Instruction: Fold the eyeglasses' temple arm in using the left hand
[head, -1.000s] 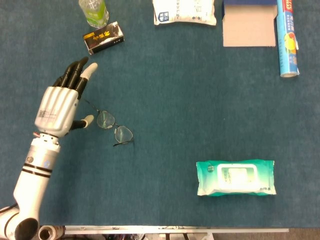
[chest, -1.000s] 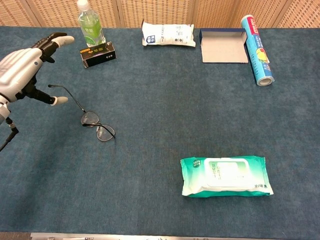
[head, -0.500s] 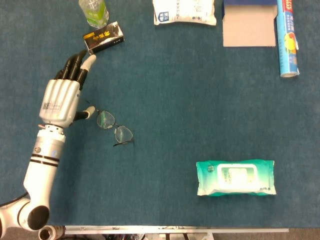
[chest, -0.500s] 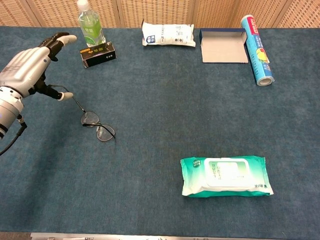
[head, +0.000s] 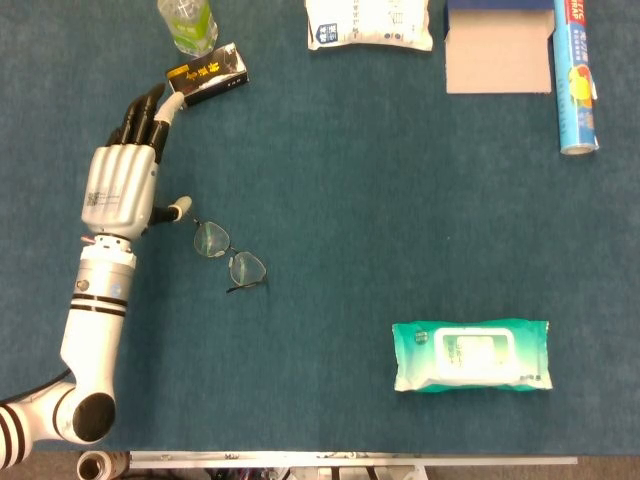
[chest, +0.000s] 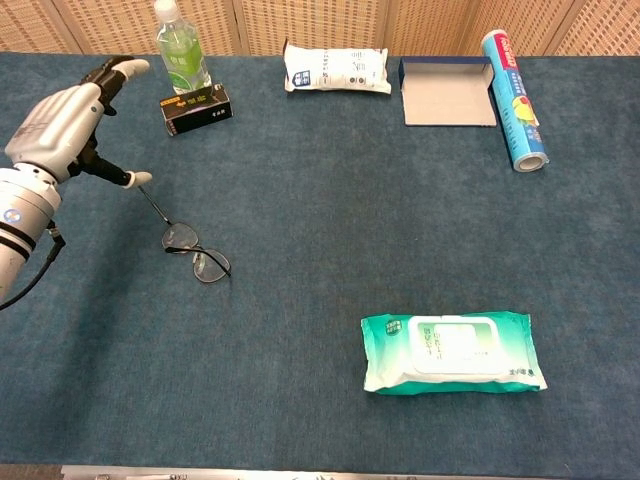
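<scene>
1. The table (head: 360, 230) is covered in a dark teal, felt-like cloth with a fine nap, and its pale metal front edge shows at the bottom of the head view.
2. The eyeglasses (head: 229, 256) (chest: 195, 251) lie in the left half of the table, roughly midway between the far and near edges; they have thin dark wire rims around two rounded clear lenses, and one slim temple arm (chest: 152, 203) sticks out from the frame toward the far-left corner.
3. The left robot hand (head: 122, 190) (chest: 58, 127) has a silvery ribbed back and dark fingers with pale tips; it hangs over the left side of the table, fingers straight, close together and pointing toward the far edge, gripping nothing (so it is open).
4. Its thumb (head: 172, 211) (chest: 128, 178) juts sideways toward the eyeglasses, its pale tip right at the free end of the temple arm; whether it actually touches cannot be told.
5. The forearm behind it is a white cylinder with dark bands, running back to the near-left corner.
6. The right robot hand shows in neither view.
7. Near the far-left corner stand a clear green-tinted plastic bottle (chest: 181, 58) with a white cap and a small black carton (chest: 197, 107) with gold lettering.
8. Along the far edge lie a soft white packet (chest: 335, 67), an open blue cardboard box (chest: 448, 88) with its bare brown inside showing, and a blue printed roll (chest: 514, 100).
9. A green-and-white soft pack of wipes (chest: 452, 352) with a flip lid lies toward the near-right part of the table.
</scene>
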